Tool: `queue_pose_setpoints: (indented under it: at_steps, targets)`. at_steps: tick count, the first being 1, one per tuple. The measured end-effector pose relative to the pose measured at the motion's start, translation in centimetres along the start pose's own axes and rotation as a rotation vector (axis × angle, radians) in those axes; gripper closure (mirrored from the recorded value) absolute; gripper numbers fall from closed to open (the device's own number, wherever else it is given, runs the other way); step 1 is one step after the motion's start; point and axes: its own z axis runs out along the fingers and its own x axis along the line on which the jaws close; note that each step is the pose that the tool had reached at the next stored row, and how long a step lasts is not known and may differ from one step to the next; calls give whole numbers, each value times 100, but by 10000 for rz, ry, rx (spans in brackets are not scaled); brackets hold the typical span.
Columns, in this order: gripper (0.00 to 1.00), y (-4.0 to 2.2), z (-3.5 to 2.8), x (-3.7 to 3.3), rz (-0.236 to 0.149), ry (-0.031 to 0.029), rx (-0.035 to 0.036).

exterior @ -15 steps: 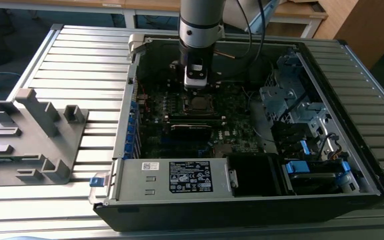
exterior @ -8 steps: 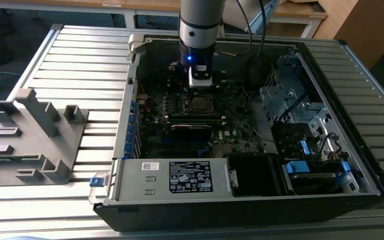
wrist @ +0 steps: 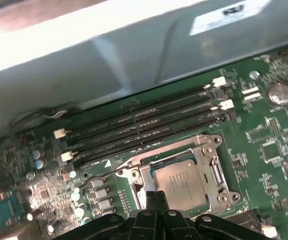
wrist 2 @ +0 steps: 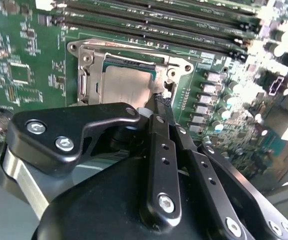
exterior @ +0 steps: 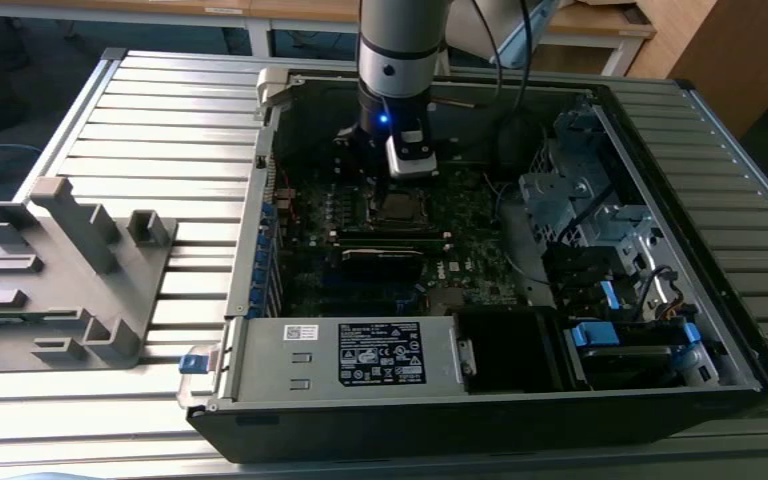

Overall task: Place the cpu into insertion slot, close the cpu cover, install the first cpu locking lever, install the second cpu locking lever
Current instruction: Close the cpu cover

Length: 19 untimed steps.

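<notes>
The cpu (wrist 2: 127,85) (wrist: 181,181), a flat grey-brown square, lies in the insertion slot on the green motherboard (exterior: 471,215). The silvery cpu cover (wrist 2: 89,75) (wrist: 213,167) is folded down around it, its window framing the chip. A thin wire locking lever (wrist: 133,161) runs along one side of the socket. My gripper (wrist 2: 161,102) (wrist: 154,196) is shut, its black fingers pressed together, with the tips at the socket's edge beside the cover. In the exterior view the gripper (exterior: 391,188) reaches down into the open computer case just above the socket (exterior: 395,208).
Black memory slots (wrist 2: 159,20) (wrist: 144,120) run close beside the socket. The case wall (wrist: 133,55) stands beyond them. Drive cages and cables (exterior: 584,200) fill the exterior view's right, the power supply (exterior: 357,355) sits at the front, and a grey fixture (exterior: 64,270) stands on the table at its left.
</notes>
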Motion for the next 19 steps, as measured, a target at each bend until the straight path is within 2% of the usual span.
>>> queue_pose_setpoints:
  at_steps: [13,15,19]
  targets:
    - [90,0,21,0,-2350,26,26]
    - [90,-1,22,2,-2509,25,43]
    - [90,-4,23,13,-2511,4,43]
